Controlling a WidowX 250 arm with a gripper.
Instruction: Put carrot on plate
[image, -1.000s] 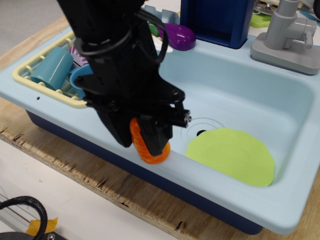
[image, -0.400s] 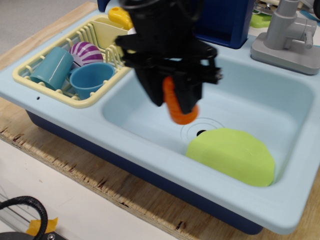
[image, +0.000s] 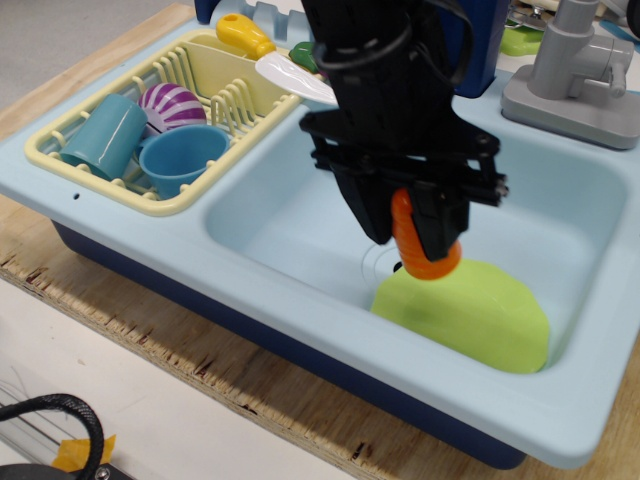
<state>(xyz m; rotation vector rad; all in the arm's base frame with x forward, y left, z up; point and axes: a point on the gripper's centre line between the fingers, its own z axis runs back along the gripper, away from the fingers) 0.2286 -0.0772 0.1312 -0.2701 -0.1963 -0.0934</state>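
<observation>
The orange ridged carrot (image: 424, 248) hangs thick end down between my black gripper's (image: 412, 228) fingers, which are shut on it. It is held above the left edge of the lime-green plate (image: 470, 315), which lies flat on the sink floor at the right front. The carrot's upper part is hidden by the gripper. I cannot tell whether the thick end touches the plate.
The light blue sink (image: 270, 215) has raised walls around the plate. A yellow dish rack (image: 110, 185) at the left holds two blue cups (image: 180, 158), a striped purple ball (image: 168, 103) and a yellow-handled knife (image: 270, 55). A grey faucet (image: 575, 70) stands at the back right.
My gripper has carried the carrot from the sink's front left rim to the right, into the basin, and now holds it over the plate's left edge.
</observation>
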